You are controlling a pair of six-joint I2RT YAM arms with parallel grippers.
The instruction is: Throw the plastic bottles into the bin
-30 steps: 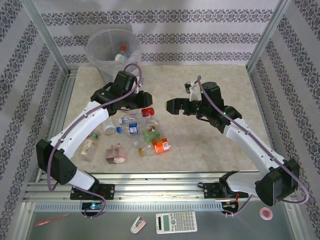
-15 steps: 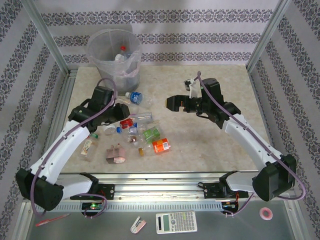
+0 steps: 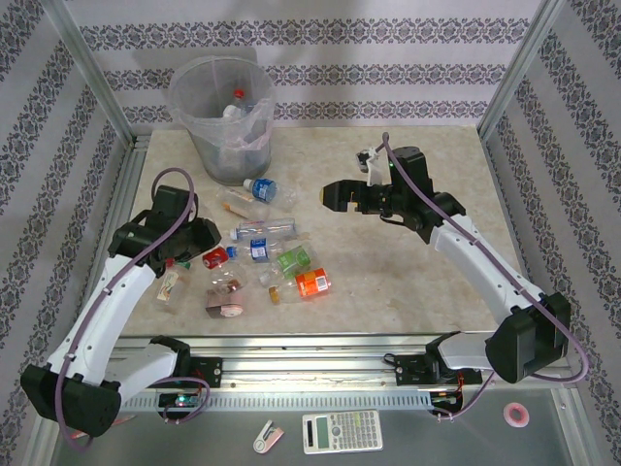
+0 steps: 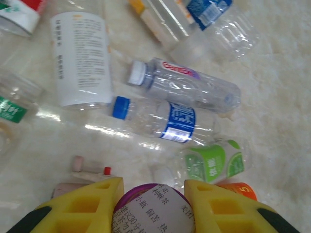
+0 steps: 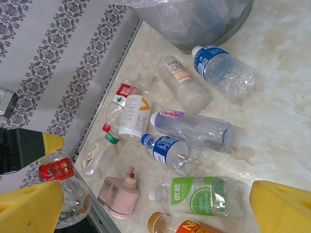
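Plastic bottles (image 3: pixel 264 248): about nine are lying on their sides on the worktop (image 3: pixel 408 282). They are clustered on its left half between the bin and the near edge, several touching one another.
Blue-labelled bottle (image 3: pixel 260 188): this one is lying just beside the foot of the bin, outside it.
Bin (image 3: pixel 206 146): it is standing upright at the far left corner of the worktop, with its clear liner folding over the rim. A red-capped bottle (image 3: pixel 236 96) and some further clear plastic are showing inside.
Held bottle (image 4: pixel 155 213): it is sitting between the yellow fingers (image 4: pixel 92 201) of the left arm, its white printed label facing the wrist camera.
Left end effector (image 4: pixel 153 183): it is gripping the held bottle over the left edge of the cluster, well apart from the bin.
Right end effector (image 3: pixel 332 197): its fingers are spreading wide and carrying nothing as it hovers over the middle of the worktop, to the right of the cluster.
Pink object (image 3: pixel 225 301): it is lying at the near edge of the cluster. It is not a bottle and is being left out of the count.
Progress: judging by the layout, a small share is already lying in the bin, one bottle is in hand, and the larger share is waiting on the worktop.
Remaining: the held bottle is awaiting transfer to the bin, and the loose bottles are awaiting pickup one by one.
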